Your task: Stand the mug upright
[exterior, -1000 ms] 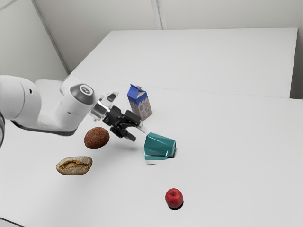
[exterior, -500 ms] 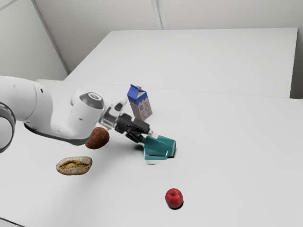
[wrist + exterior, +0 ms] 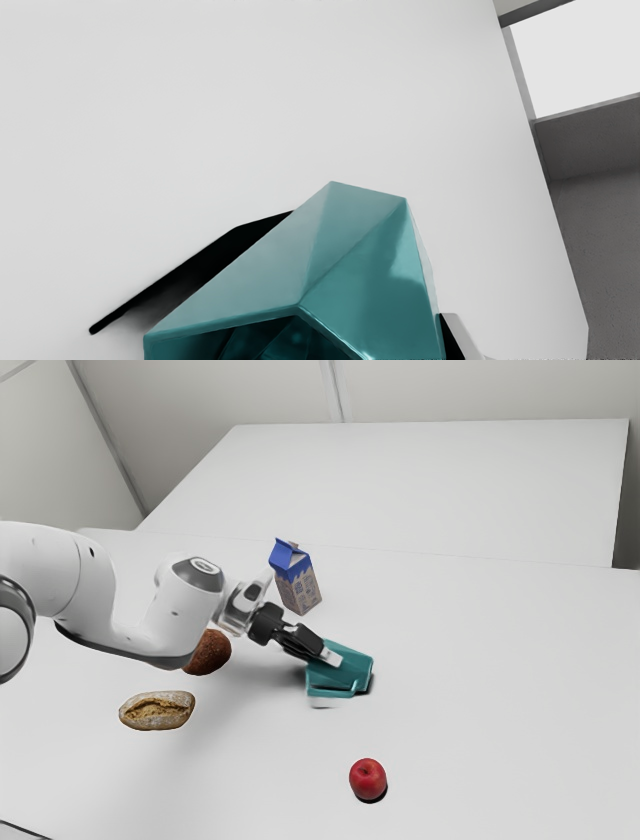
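Mug on its side, gripper at it; grip undetermined

Exterior view. The teal mug (image 3: 345, 675) lies on its side on the white table (image 3: 480, 630), just right of the frame's centre and somewhat below mid-height. Its narrower base end points toward the exterior view's right; its handle is on the lower side. Not upright.

The arm (image 3: 85, 595) enters from the exterior view's left and slopes down to the black gripper (image 3: 332, 656), whose end overlaps the upper left of the mug's outline.

Gripper state: how far open, I cannot tell. Hold: cannot tell whether it has the mug gripped, or only reaches against or over it.

Wrist view. The mug is close in front of the gripper, its open mouth facing the hand, the dark inside partly visible past the rim. A black shape (image 3: 200, 267) runs on the table alongside the mug. Beyond the table's edge, a grey surface (image 3: 600, 215) and a bright white panel (image 3: 585, 60).

Other objects, exterior view: blue-topped carton (image 3: 296, 580), above and left of the mug; brown rounded item (image 3: 207, 653), left of centre, partly behind the arm; split bread roll (image 3: 157, 711), lower left; red apple (image 3: 368, 779), lower part of the frame, right of centre, well apart from the mug.
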You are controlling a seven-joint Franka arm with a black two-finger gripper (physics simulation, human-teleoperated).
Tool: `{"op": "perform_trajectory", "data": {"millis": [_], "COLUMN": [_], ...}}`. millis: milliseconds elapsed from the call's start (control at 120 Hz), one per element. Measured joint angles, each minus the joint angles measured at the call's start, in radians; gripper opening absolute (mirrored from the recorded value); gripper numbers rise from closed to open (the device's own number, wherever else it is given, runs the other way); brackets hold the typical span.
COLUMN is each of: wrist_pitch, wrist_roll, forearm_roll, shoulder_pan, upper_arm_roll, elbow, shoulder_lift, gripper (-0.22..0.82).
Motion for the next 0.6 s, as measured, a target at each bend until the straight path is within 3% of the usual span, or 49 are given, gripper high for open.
{"op": "perform_trajectory", "data": {"millis": [333, 600], "wrist_pitch": [0.005, 0.045], "wrist_roll": [0.049, 0.023], "forearm_roll": [0.010, 0.134], "shoulder_pan": [0.001, 0.000], "upper_arm_roll": [-0.011, -0.027], "elbow": [-0.002, -0.031], "shoulder_lift": [-0.020, -0.159], "gripper": [-0.14, -0.16]}}
